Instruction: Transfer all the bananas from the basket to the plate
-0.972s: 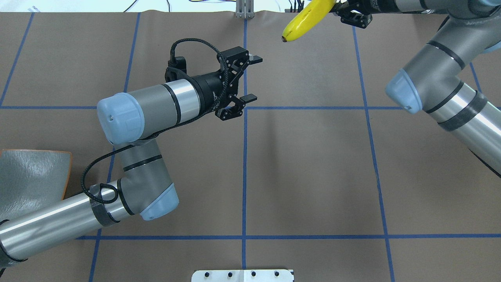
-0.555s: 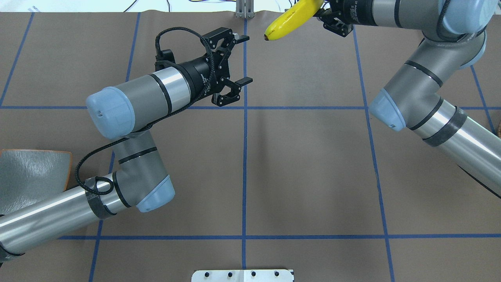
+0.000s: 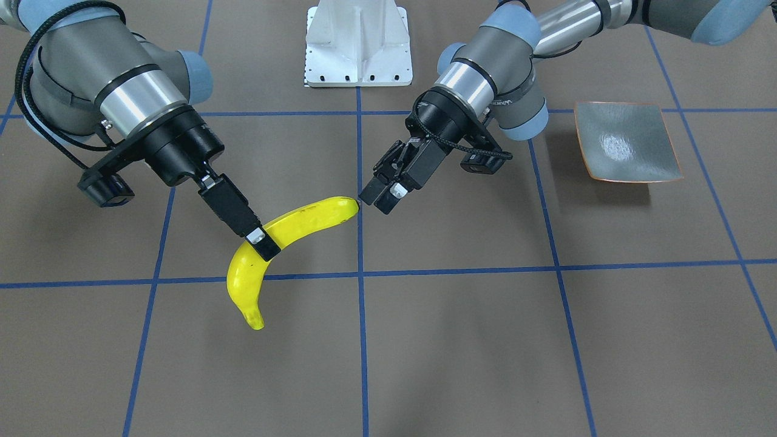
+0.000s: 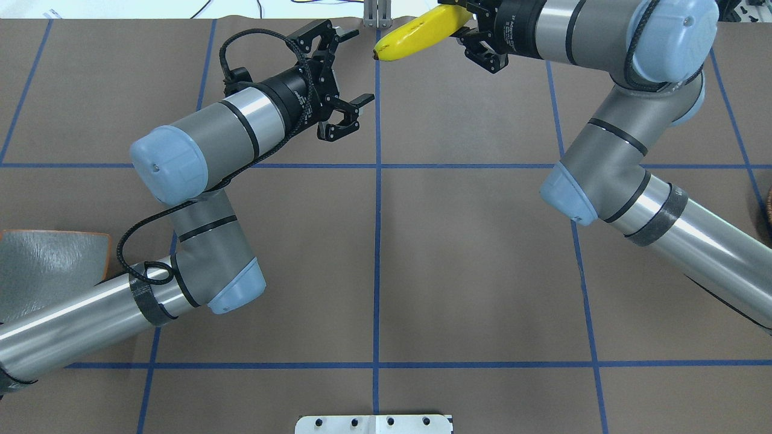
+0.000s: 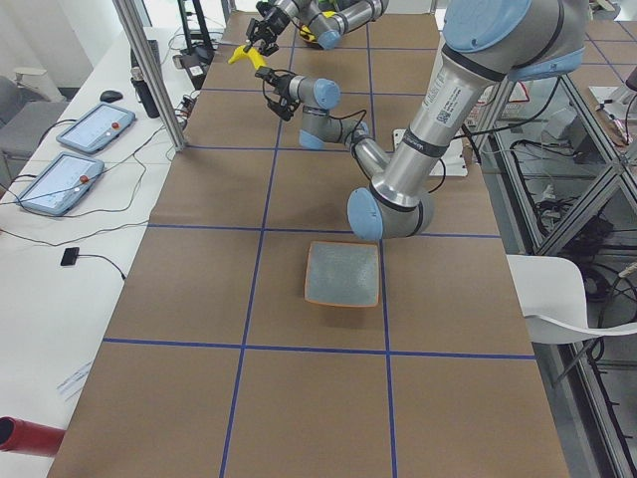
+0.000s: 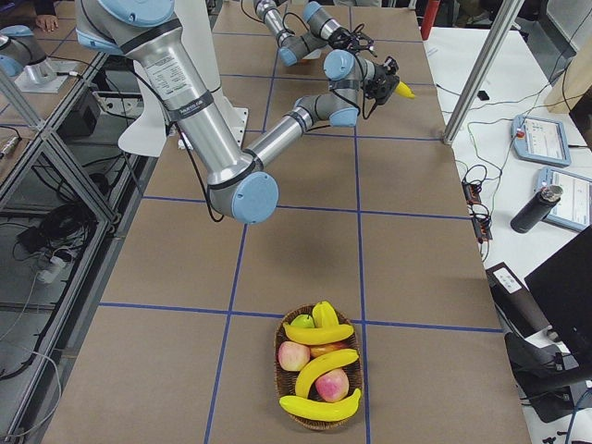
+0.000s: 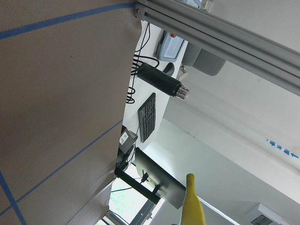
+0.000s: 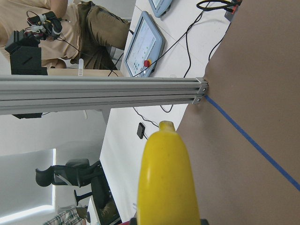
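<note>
My right gripper [image 3: 261,243] is shut on the middle of a yellow banana [image 3: 303,221] and holds it above the table near the far centre line. It also shows in the overhead view [image 4: 467,30] with the banana [image 4: 422,33]. My left gripper [image 4: 356,66] is open and empty, its fingertips [image 3: 388,203] just beside the banana's dark tip, apart from it. The grey-green plate [image 3: 625,142] with an orange rim lies empty on my left side [image 4: 42,265]. The basket [image 6: 277,370] holds more bananas [image 6: 324,368] among apples. The held banana shows in the lower middle of the right wrist view [image 8: 166,178].
A white mount plate [image 3: 358,42] sits at the robot's base. An aluminium post [image 4: 377,15] stands at the table's far edge, close behind the banana. Tablets, cables and a bottle [image 6: 536,208] lie on the operators' white desk beyond the far edge.
My right gripper has carried the banana to the left, towards the centre line. My left gripper has moved farther away and turned towards the banana's tip, still open.
</note>
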{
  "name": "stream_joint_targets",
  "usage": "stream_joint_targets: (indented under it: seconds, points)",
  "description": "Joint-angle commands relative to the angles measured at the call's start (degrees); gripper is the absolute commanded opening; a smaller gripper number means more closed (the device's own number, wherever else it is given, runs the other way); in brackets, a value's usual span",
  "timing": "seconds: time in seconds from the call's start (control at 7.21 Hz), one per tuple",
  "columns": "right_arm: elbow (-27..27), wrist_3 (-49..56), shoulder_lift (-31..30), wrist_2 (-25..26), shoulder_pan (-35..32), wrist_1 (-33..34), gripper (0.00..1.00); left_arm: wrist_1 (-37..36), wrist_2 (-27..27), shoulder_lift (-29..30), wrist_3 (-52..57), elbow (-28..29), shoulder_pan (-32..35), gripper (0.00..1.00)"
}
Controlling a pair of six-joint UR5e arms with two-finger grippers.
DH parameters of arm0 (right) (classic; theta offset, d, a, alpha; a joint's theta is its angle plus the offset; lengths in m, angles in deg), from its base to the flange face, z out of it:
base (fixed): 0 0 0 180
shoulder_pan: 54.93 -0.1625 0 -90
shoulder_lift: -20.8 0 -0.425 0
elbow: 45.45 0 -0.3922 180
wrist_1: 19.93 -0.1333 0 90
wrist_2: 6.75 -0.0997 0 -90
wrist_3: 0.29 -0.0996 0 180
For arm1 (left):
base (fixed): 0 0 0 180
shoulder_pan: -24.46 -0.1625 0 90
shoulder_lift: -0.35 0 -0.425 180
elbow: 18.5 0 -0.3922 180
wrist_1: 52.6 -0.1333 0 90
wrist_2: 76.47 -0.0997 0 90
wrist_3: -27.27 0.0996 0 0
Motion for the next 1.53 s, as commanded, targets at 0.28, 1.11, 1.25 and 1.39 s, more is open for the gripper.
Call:
stream_joint_targets:
  seconds: [0.28,1.11,1.25,1.39]
  points:
    - [-0.3,-0.6,0.2,0.3,0.7,2.7,0.0,0.0,-0.5,0.6,-0.2,0.6,-0.3,1.0]
    - [-0.4,-0.8,1.4,1.4,2.0,4.0,0.0,-0.1,-0.5,2.2,-0.2,2.0,-1.1,0.98]
    - [-0.4,-0.8,1.4,1.4,2.2,4.1,0.0,-0.1,-0.6,2.2,-0.2,2.0,-1.1,0.94]
    - [-0.3,-0.8,1.4,1.4,2.4,4.0,0.0,-0.1,-0.7,2.2,-0.2,2.0,-1.1,0.9]
